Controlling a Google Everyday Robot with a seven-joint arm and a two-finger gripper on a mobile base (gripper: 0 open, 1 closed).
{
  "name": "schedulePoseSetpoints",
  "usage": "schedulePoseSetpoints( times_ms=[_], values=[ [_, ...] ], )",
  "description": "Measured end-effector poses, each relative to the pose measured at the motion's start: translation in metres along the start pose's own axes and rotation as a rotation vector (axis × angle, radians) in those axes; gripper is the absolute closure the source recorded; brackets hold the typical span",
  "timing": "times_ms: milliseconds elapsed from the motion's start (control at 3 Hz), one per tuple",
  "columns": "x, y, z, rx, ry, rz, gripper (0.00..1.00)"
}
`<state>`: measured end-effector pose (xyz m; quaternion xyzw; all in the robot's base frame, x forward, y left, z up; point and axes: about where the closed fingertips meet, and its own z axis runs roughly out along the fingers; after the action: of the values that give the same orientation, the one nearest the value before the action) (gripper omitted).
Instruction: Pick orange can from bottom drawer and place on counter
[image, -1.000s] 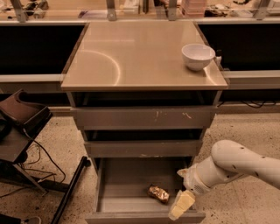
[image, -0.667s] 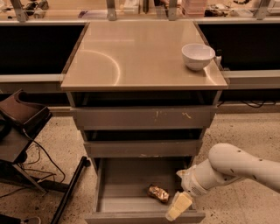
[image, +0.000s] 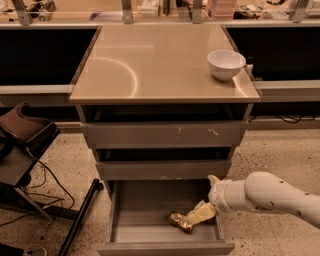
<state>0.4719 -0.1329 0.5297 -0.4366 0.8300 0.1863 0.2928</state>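
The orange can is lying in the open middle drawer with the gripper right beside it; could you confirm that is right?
Not quite: the camera view shows the orange can lying in the open bottom drawer, not the middle one. The gripper is right beside it, as you say.

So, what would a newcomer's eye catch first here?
The white robot arm at lower right, its claw down inside the open grey metal bottom drawer, right beside the small shiny orange-brown can lying there. Next, the round white bowl near the right edge of the glossy tan counter.
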Motion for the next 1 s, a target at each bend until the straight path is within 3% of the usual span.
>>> schedulePoseSetpoints(
  times_ms=[333,667,1000],
  values=[
    [-0.007,-0.016,-0.001,0.064,-0.028,0.001,0.0],
    [-0.007,-0.016,0.0,0.064,-0.028,0.001,0.0],
    [-0.014,-0.006,0.026,-0.046,-0.068,0.0,0.0]
  ],
)
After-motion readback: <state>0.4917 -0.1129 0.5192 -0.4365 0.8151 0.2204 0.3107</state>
